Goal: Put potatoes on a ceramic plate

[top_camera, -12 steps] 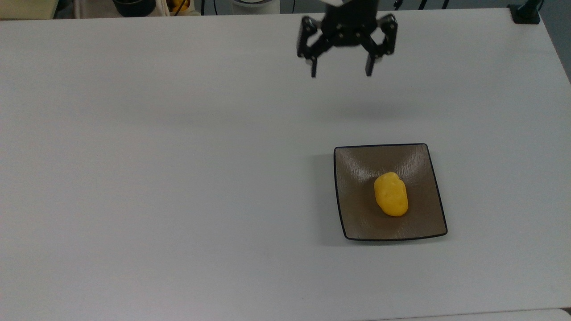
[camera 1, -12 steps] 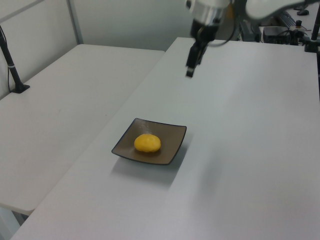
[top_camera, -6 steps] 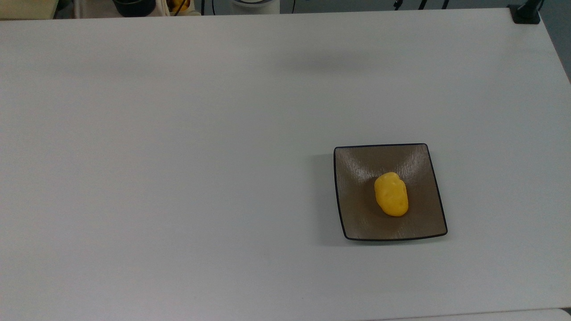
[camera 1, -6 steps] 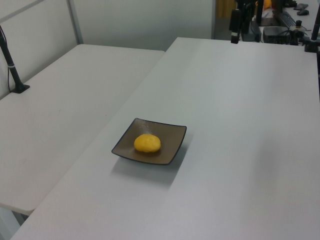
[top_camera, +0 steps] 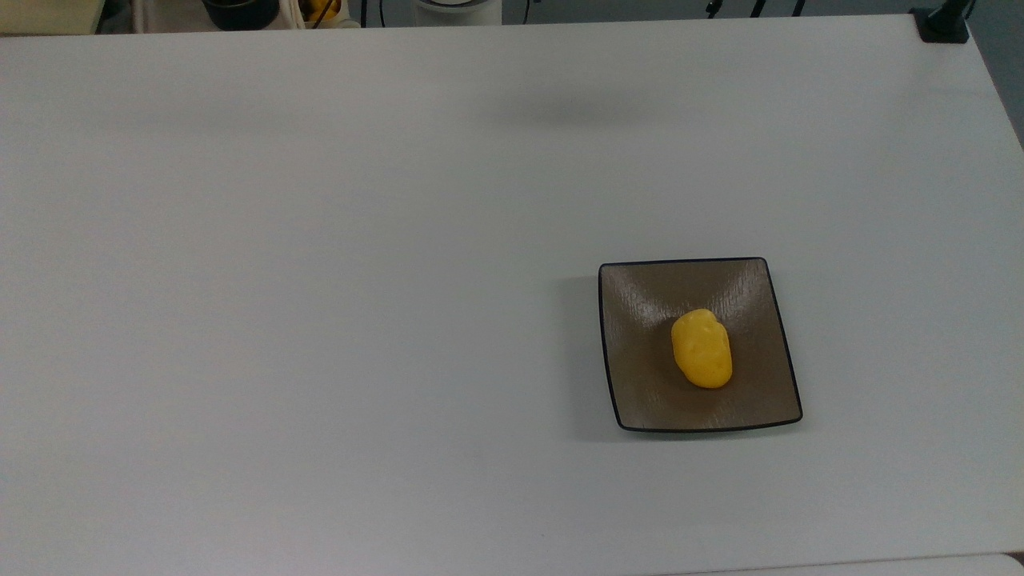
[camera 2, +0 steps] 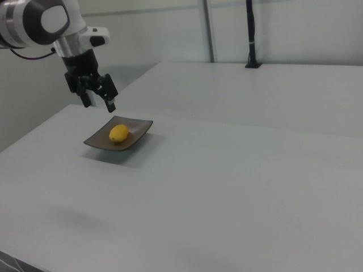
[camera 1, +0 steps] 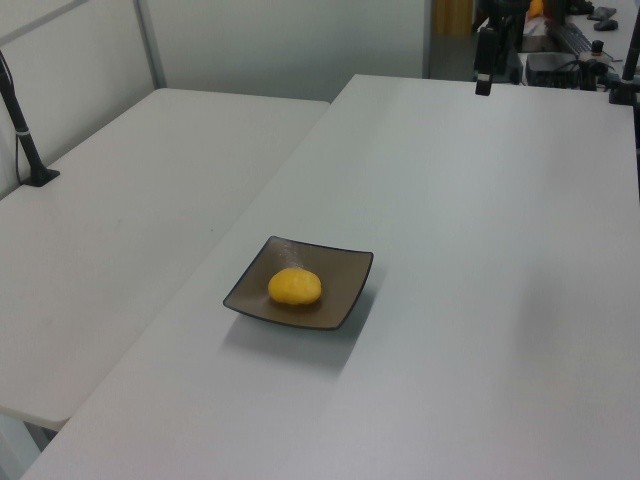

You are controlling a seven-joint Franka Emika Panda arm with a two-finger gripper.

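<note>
The bright yellow potato lies on the square brown-grey ceramic plate, a little right of the plate's middle in the top view. The left view shows the same potato on the plate near the table's left edge. In the right view my gripper hangs open and empty in the air, up and to the left of the potato and plate, touching neither. One of its dark fingers shows at the table's far end in the left view.
A second white table adjoins on the left view's left, with a black post clamped to it. A black clamp sits at the top view's upper right corner. Clutter lies beyond the far edge.
My gripper has drawn back from over the table, out of the top view, to the far end. Since half a second ago it shifted slightly right in the left view. Potato and plate stayed still.
</note>
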